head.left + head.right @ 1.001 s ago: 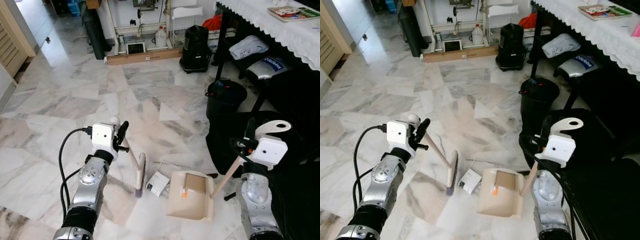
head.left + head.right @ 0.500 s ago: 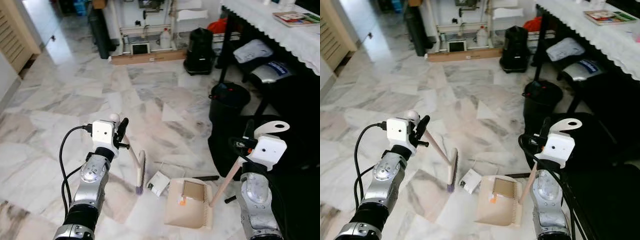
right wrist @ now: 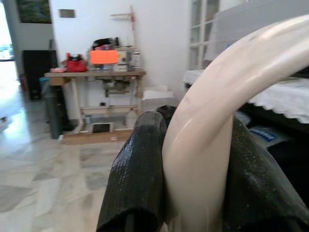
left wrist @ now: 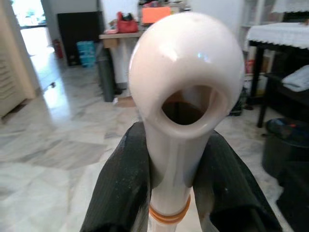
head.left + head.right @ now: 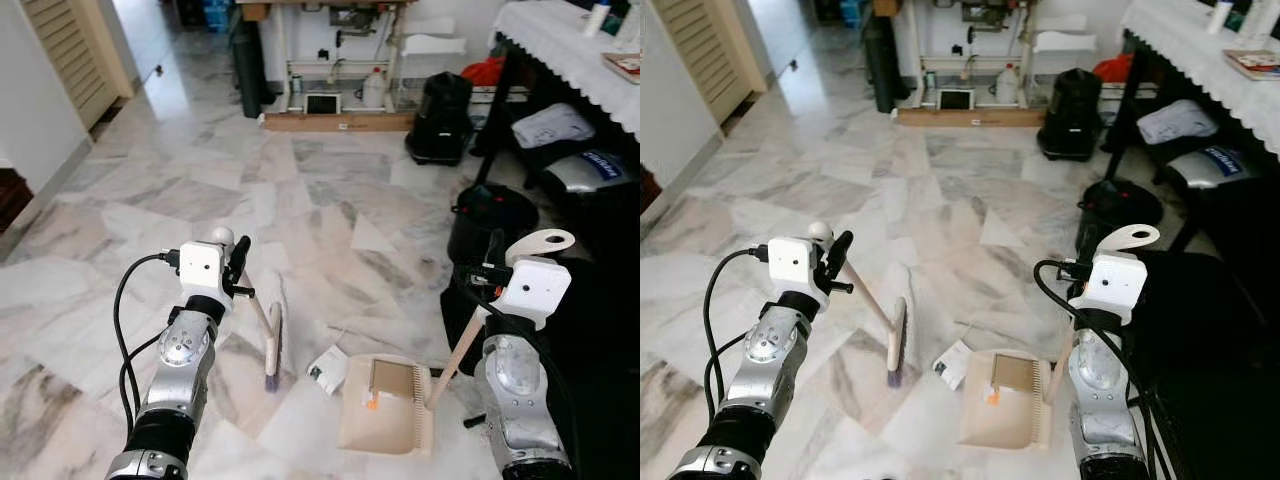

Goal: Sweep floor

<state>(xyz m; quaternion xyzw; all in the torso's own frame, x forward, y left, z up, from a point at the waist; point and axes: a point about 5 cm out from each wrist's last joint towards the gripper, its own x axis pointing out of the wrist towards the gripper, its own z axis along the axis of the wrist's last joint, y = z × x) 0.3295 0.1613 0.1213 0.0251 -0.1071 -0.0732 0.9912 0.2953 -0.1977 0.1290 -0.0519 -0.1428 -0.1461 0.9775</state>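
My left gripper [image 5: 238, 262] is shut on the top of a cream hand broom [image 5: 271, 345], whose brush head rests on the marble floor. In the left wrist view the black fingers [image 4: 120, 188] clamp the broom handle [image 4: 183, 106] below its looped end. My right gripper [image 5: 492, 270] is shut on the long handle [image 5: 455, 350] of a beige dustpan [image 5: 385, 405], which lies flat on the floor to the right of the broom. A small white paper scrap [image 5: 328, 368] lies between the brush and the pan. An orange bit [image 5: 371, 404] sits inside the pan.
A black bin [image 5: 488, 215] stands ahead on the right beside a table with a white lace cloth [image 5: 560, 40]. A black vacuum [image 5: 440, 105] and a workbench [image 5: 335, 60] stand at the far wall. Open marble floor [image 5: 200, 200] spreads to the left and ahead.
The camera has turned left and tilted up, so more floor and the left wall show. The broom, dustpan and paper scrap keep about the same places relative to my arms.
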